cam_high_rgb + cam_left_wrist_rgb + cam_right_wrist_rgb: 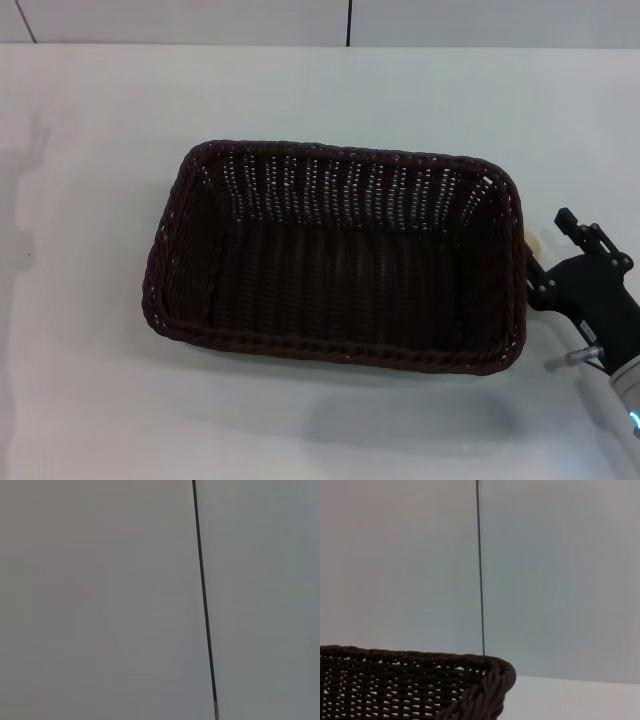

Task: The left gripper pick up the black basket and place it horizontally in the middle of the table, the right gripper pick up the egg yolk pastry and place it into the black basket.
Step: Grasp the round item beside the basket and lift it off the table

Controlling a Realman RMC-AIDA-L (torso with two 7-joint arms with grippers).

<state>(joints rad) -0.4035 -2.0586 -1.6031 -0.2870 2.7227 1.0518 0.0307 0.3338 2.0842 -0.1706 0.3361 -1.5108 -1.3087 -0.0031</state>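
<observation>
The black basket [335, 255] stands lengthwise across the middle of the white table [100, 120], empty inside. Its braided rim also shows in the right wrist view [420, 662]. Only a sliver of the pale egg yolk pastry [531, 245] shows on the table, just outside the basket's right end; the rim hides the rest. My right gripper [548, 252] is low at the table's right side, right at the pastry and close to the basket's end. Whether it grips the pastry does not show. The left gripper is out of view.
A pale wall with a dark vertical seam [349, 22] runs behind the table's far edge. The left wrist view shows only that wall and its seam [202, 590]. White tabletop surrounds the basket on the left, front and back.
</observation>
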